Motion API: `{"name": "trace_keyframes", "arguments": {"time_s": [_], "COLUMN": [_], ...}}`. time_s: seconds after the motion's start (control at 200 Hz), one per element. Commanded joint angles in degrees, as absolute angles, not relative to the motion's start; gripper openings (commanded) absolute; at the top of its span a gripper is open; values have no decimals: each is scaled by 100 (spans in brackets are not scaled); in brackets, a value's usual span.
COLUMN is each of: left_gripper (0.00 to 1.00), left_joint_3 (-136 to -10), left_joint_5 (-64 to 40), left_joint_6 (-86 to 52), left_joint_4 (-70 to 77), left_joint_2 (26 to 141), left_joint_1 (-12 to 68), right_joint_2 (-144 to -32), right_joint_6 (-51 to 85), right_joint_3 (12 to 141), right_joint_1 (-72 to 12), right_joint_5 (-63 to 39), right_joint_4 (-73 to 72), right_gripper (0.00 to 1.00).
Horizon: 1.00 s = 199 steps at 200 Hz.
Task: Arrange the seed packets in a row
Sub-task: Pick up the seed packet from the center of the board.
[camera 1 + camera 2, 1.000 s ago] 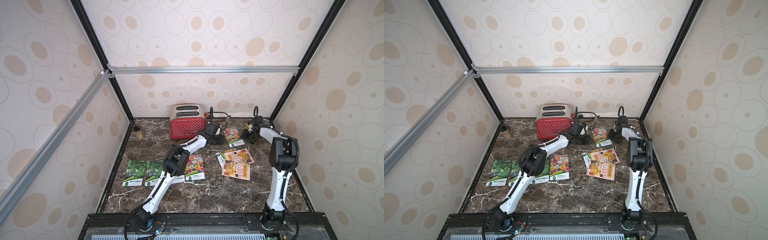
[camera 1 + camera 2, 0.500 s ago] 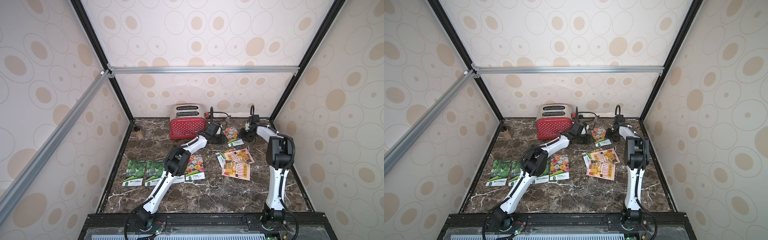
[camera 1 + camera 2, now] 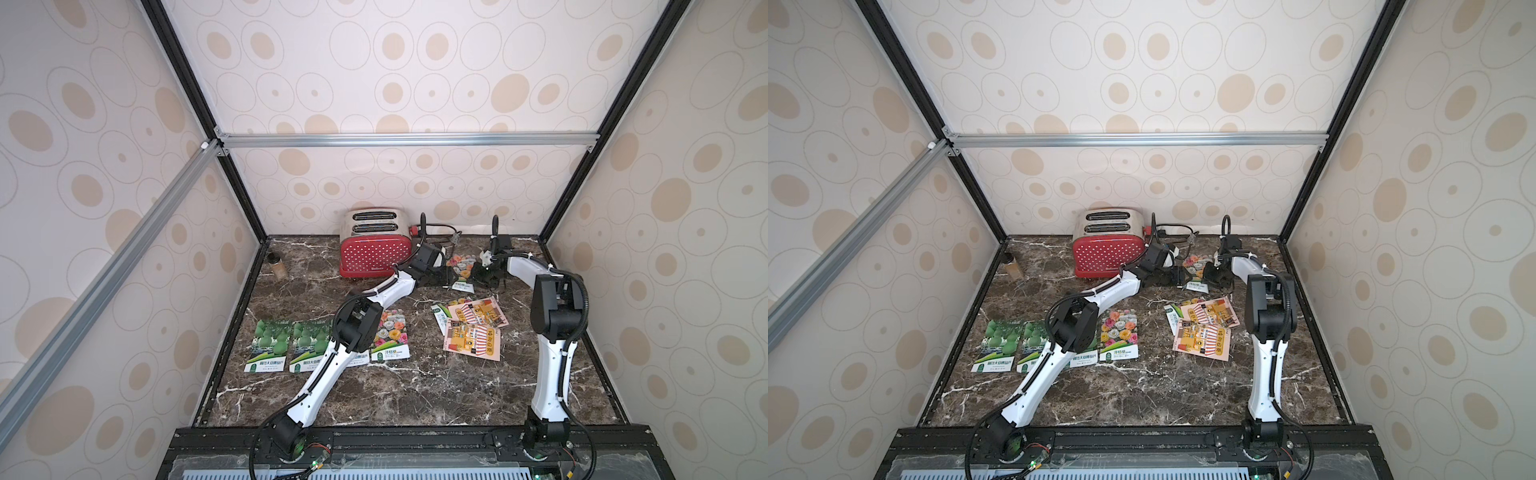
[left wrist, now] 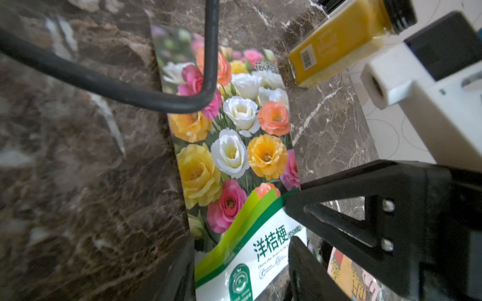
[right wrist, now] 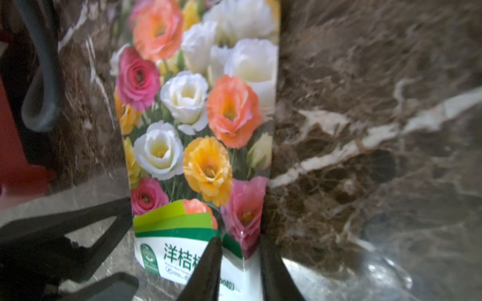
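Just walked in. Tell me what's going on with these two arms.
Both arms reach to the back of the table beside the red toaster, working on one flower-print seed packet. The left pincer is open, straddling the packet's white band. The right pincer has a finger on either side of one corner, grip unclear. Up front, green packets and a flower packet lie in a row, while two peach packets overlap, unsorted.

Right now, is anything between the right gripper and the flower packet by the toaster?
Nothing: the right gripper has its jaws astride the flower packet at its white-banded corner. A black cable crosses the packet's far end in the left wrist view; whether it touches is unclear.
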State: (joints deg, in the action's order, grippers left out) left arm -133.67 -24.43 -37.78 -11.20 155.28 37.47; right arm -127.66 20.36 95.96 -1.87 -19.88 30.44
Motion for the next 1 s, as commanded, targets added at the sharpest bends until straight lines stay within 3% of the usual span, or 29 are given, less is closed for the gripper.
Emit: {"name": "trace_keyframes", "arguments": {"time_s": [0.0, 0.065, 0.22, 0.34, 0.516, 0.991], "left_gripper": [60, 59, 44, 51, 54, 52], "left_joint_3": [-13493, -13492, -13474, -13339, -12546, -9828], "left_joint_5": [-2606, -2609, -2662, -2663, -2367, -1675], "left_joint_6": [-3894, -3894, -3889, -3836, -3609, -3152], "left_joint_4": [-1293, -1291, -1247, -1275, -1025, -545], "left_joint_2": [15838, 15845, 15857, 15752, 15092, 12375], "left_joint_1": [3806, 3806, 3806, 3806, 3783, 3333], "right_joint_2": [-12814, -12817, -12756, -12562, -12041, -10323], "right_joint_6": [2037, 2104, 2231, 2232, 2156, 2221], "right_joint_3": [9348, 9288, 9204, 9119, 8771, 7531], "right_joint_1": [-281, -275, -281, -283, -279, -483], "right_joint_5": [-2293, -2375, -2652, -2603, -2665, -3287], "right_joint_4": [3213, 3097, 2833, 2822, 2796, 2659], "right_gripper": [22, 22, 16, 6, 1, 1]}}
